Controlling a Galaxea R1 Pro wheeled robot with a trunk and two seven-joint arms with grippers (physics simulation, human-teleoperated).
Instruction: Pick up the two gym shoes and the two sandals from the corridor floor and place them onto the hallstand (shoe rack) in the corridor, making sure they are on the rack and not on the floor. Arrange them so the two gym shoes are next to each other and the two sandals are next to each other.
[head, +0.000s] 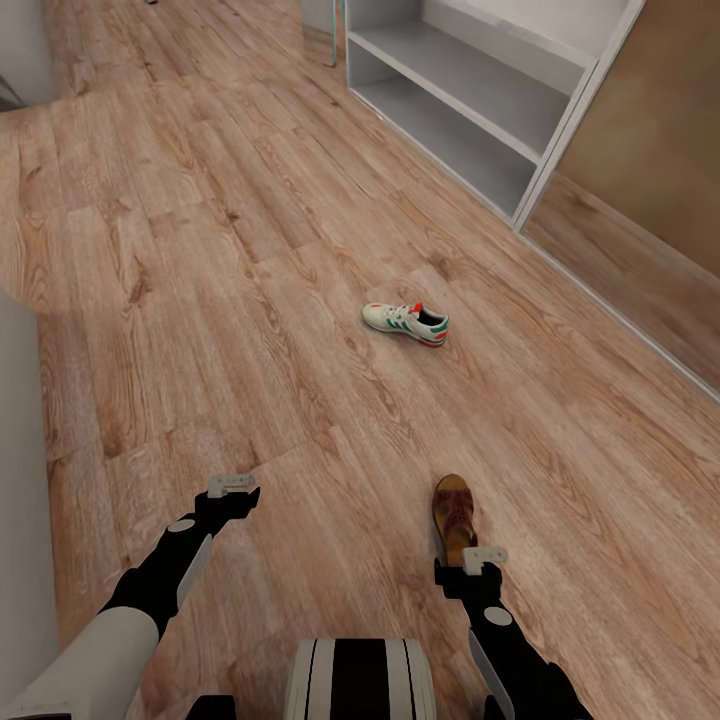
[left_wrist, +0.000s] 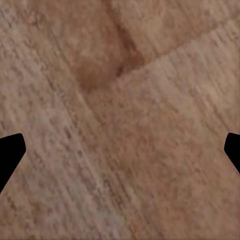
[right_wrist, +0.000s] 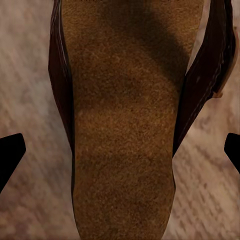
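One white gym shoe (head: 405, 323) with green stripes and an orange-red heel lies on its sole on the corridor floor (head: 200, 250), mid-view. Nearer me lies a brown sandal (head: 453, 512), toe pointing away. My right gripper (head: 482, 560) hovers just above its heel end, open; in the right wrist view the tan insole (right_wrist: 120, 100) sits between the spread fingertips (right_wrist: 11, 152). My left gripper (head: 232, 487) hangs open over bare planks (left_wrist: 120, 100), holding nothing. The pale-grey hallstand (head: 470, 90) with two open shelf levels stands at the far right.
A brown wall panel (head: 650, 130) with a pale skirting runs along the right side past the hallstand. A grey wall or cabinet face (head: 20, 520) borders the left edge. My trunk (head: 360, 680) shows at the bottom centre. Open planks stretch between the shoes and the hallstand.
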